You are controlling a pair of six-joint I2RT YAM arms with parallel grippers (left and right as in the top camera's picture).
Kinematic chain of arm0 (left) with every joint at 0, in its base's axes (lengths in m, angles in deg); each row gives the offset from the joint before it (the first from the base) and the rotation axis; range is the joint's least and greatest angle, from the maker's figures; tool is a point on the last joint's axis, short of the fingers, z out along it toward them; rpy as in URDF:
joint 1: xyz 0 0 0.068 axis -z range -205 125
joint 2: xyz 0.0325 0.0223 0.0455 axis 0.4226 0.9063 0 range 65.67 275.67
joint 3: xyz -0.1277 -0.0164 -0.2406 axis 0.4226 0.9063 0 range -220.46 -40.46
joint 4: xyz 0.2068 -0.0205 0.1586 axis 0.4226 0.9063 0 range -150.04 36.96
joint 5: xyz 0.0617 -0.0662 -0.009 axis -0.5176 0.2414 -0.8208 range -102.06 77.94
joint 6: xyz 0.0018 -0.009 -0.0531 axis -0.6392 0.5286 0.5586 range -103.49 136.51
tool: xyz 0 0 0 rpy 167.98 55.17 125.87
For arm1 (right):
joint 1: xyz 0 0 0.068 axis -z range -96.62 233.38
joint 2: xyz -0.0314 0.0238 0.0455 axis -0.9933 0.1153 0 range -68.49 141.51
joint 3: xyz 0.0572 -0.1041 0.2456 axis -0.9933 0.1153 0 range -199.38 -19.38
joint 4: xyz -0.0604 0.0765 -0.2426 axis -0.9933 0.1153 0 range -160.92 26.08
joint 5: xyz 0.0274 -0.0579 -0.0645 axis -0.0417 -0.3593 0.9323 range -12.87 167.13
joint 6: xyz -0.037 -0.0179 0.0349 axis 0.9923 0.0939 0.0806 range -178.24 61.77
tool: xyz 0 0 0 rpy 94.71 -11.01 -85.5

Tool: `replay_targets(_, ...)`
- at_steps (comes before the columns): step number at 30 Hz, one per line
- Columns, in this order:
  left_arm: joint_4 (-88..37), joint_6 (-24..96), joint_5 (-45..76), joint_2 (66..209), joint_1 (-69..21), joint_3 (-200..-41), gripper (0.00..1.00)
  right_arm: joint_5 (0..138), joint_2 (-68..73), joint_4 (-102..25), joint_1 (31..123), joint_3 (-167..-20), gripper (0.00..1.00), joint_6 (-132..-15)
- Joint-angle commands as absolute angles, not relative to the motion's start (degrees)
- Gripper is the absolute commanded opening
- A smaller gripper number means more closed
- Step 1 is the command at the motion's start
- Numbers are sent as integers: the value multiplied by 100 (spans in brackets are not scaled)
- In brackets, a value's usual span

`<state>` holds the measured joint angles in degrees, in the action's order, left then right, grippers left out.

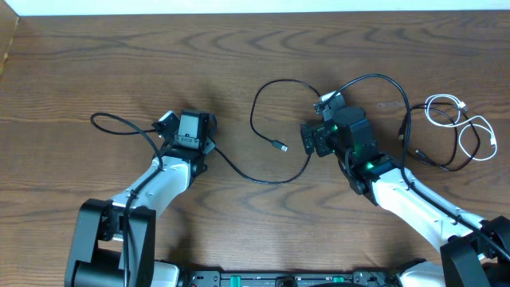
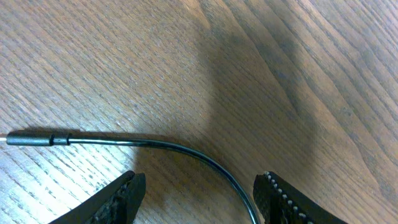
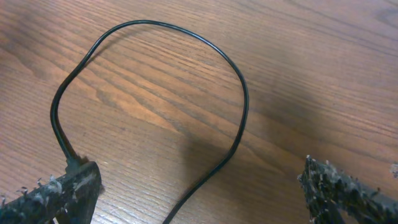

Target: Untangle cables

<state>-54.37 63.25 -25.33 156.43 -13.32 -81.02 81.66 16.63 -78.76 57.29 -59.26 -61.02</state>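
We take the loose plug (image 1: 280, 146) in the middle of the table (image 1: 96, 48) as our mark. The left arm (image 1: 159, 179) rises from the near edge, left of the plug, and slants up and rightward. Its wrist is bent so that the left gripper (image 2: 199, 183) points down at the wood, well to the left of the plug. The right arm (image 1: 414, 199) comes in from the near right corner and slants up and leftward, ending with the right gripper (image 3: 199, 169) just to the right of the plug. From overhead, the left gripper's fingers are hidden under the wrist housing but the right gripper's show, and we lose the long black cable (image 1: 239, 171) where it slips beneath the right wrist. In the left wrist view only the fingertips show, cut off by the lower edge. The left gripper stands released, fingers parted, with the long black cable lying on the wood between them. The cable passes close by one finger, and we cannot tell whether it touches. The right gripper is spread wide and grasps nothing; a loop of black cable (image 3: 186, 50) lies between its fingers, one end running up to a fingertip (image 3: 74, 186). The plug's own curled black cable (image 1: 255, 115) arcs above and left of it. The white cable (image 1: 434, 115) and another black cable (image 1: 446, 167) lie well to the right of the plug, beyond the right arm.
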Motion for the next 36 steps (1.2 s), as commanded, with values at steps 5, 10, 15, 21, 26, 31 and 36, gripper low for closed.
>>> replay_targets(5, -5828, 6531, -2778, 16224, -1347, -8172, 61, 8098, 1702, -7924, 5703, -5906, 99, -6117)
replay_targets(10, -5950, 6662, -2776, 16657, -1343, -8172, 56, 8096, 1702, -7928, 5703, -5906, 99, -6117)
replay_targets(15, -6057, 6658, -2774, 16681, -1343, -8172, 29, 7991, 1702, -7939, 5703, -5906, 99, -6117)
replay_targets(21, -6619, 5493, -2175, 16600, -1341, -8174, 8, 7967, 1702, -7950, 5703, -5906, 99, -6120)
replay_targets(26, -6525, 4490, -1139, 16596, -1341, -8172, 8, 7897, 1702, -7952, 5703, -5906, 99, -6117)
replay_targets(31, -5758, 4048, -986, 16596, -1343, -8172, 9, 7508, 1702, -7985, 5703, -5906, 99, -6120)
replay_targets(36, -5310, 4006, -905, 16598, -1341, -8172, 9, 7049, 1720, -8016, 5701, -5906, 99, -6246)
